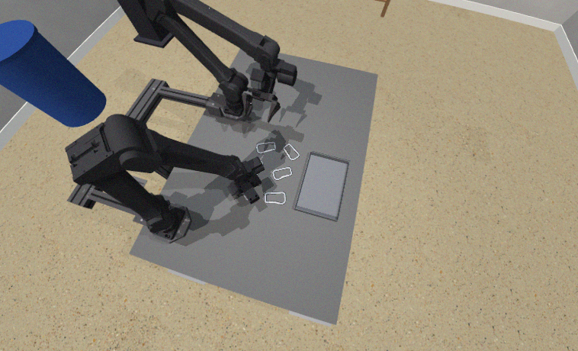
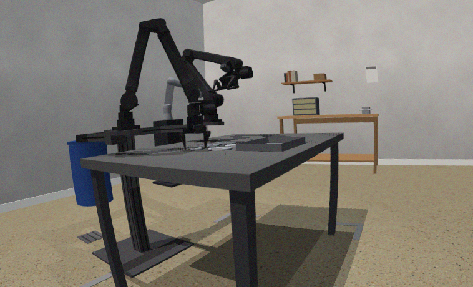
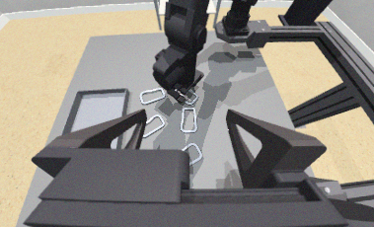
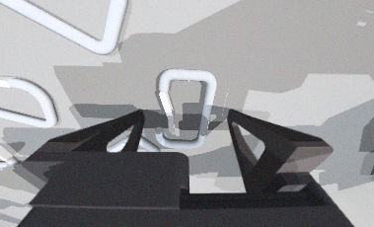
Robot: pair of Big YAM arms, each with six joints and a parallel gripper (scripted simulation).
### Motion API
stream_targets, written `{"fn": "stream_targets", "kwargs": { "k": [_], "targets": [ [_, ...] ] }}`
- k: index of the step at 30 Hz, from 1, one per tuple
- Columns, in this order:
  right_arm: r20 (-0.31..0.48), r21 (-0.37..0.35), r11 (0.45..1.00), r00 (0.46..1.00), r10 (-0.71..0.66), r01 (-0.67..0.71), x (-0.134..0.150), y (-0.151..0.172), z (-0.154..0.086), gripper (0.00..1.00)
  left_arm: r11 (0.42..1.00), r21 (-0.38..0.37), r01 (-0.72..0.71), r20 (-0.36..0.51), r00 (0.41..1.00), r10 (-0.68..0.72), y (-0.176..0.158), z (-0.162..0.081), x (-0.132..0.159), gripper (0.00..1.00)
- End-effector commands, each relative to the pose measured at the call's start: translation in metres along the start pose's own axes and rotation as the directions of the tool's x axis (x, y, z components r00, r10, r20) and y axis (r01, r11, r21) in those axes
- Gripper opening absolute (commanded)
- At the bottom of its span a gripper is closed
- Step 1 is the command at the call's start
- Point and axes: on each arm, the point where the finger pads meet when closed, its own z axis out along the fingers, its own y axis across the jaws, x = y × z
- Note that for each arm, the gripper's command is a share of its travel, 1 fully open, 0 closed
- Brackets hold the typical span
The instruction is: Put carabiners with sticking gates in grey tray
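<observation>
Carabiner (image 3: 196, 98) (image 4: 209, 109), pale and rounded, gate slanting inward, lies on the worktop (image 1: 239, 270) (image 2: 195, 169) (image 3: 104, 59) (image 4: 281, 49) outside the tray (image 1: 302, 181) (image 2: 259, 146) (image 3: 103, 91). Right end effector (image 1: 252, 181) (image 2: 195, 148) (image 3: 183, 96) (image 4: 186, 113), released, hovers over it; left end effector (image 1: 257, 117) (image 2: 219, 88) (image 3: 187, 113), also released, hangs well apart from the tray.

From the top view, we count four carabiners (image 1: 274, 203) (image 2: 221, 148) (image 3: 183, 119) (image 4: 210, 109), one tray (image 1: 302, 181) (image 2: 259, 147) (image 3: 104, 91) at their three o'clock, two black arms (image 1: 195, 159) (image 2: 174, 46) (image 3: 185, 25), one table (image 1: 248, 261) (image 2: 167, 175) (image 3: 109, 54) (image 4: 281, 49) and, toward ten o'clock, one blue bin (image 1: 43, 78) (image 2: 90, 175).

Six pale carabiners (image 1: 275, 192) (image 2: 220, 148) (image 3: 183, 119) (image 4: 210, 101) lie outside the grey tray (image 1: 316, 214) (image 2: 259, 146) (image 3: 73, 113).
</observation>
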Motion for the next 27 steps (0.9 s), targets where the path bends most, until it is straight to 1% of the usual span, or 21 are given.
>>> {"fn": "stream_targets", "kwargs": {
  "k": [1,3,4,7,9,11,13,17,20,24,26,27],
  "targets": [
    [0.026,-0.16,0.984,0.997,-0.074,0.078,-0.015,0.06,-0.036,1.0,1.0,-0.002,-0.008,0.002,1.0,0.008,0.001,-0.001,-0.001,1.0],
    [0.066,-0.262,0.959,0.993,-0.093,0.107,-0.034,0.1,-0.067,1.0,1.0,-0.002,-0.008,0.002,1.0,0.008,0.001,-0.001,-0.001,1.0],
    [0.079,-0.278,0.952,0.991,-0.112,0.13,-0.037,0.105,-0.071,1.0,1.0,-0.002,-0.008,0.002,1.0,0.008,0.001,-0.001,-0.001,1.0],
    [0.124,-0.299,0.923,0.969,-0.216,0.244,-0.038,0.103,-0.07,1.0,1.0,-0.002,-0.008,0.002,1.0,0.008,0.001,-0.001,-0.001,1.0],
    [0.124,-0.299,0.923,0.969,-0.216,0.244,-0.038,0.103,-0.07,1.0,1.0,-0.002,-0.008,0.002,1.0,0.008,0.001,-0.001,-0.001,1.0],
    [0.152,-0.286,0.885,0.929,-0.338,0.368,-0.025,0.093,-0.058,1.0,1.0,-0.002,-0.008,0.002,1.0,0.008,0.001,-0.001,-0.001,1.0],
    [0.2,-0.297,0.829,0.88,-0.431,0.474,-0.023,0.088,-0.055,1.0,1.0,-0.002,-0.008,0.002,1.0,0.008,0.001,-0.001,-0.001,1.0],
    [0.277,-0.297,0.736,0.793,-0.543,0.608,-0.024,0.08,-0.05,1.0,1.0,-0.002,-0.008,0.002,1.0,0.008,0.001,-0.001,-0.001,1.0],
    [0.342,-0.298,0.651,0.715,-0.61,0.698,-0.02,0.077,-0.054,1.0,1.0,-0.002,-0.008,0.002,1.0,0.008,0.001,-0.001,-0.001,1.0],
    [0.413,-0.266,0.541,0.602,-0.683,0.798,-0.018,0.067,-0.051,1.0,1.0,-0.002,-0.008,0.002,1.0,0.008,0.001,-0.001,-0.001,1.0],
    [0.413,-0.266,0.541,0.602,-0.683,0.798,-0.018,0.067,-0.051,1.0,1.0,-0.002,-0.008,0.002,1.0,0.008,0.001,-0.001,-0.001,1.0],
    [0.433,-0.251,0.51,0.567,-0.701,0.823,-0.018,0.065,-0.051,1.0,1.0,-0.002,-0.008,0.002,1.0,0.008,0.001,-0.001,-0.001,1.0]
  ]
}}
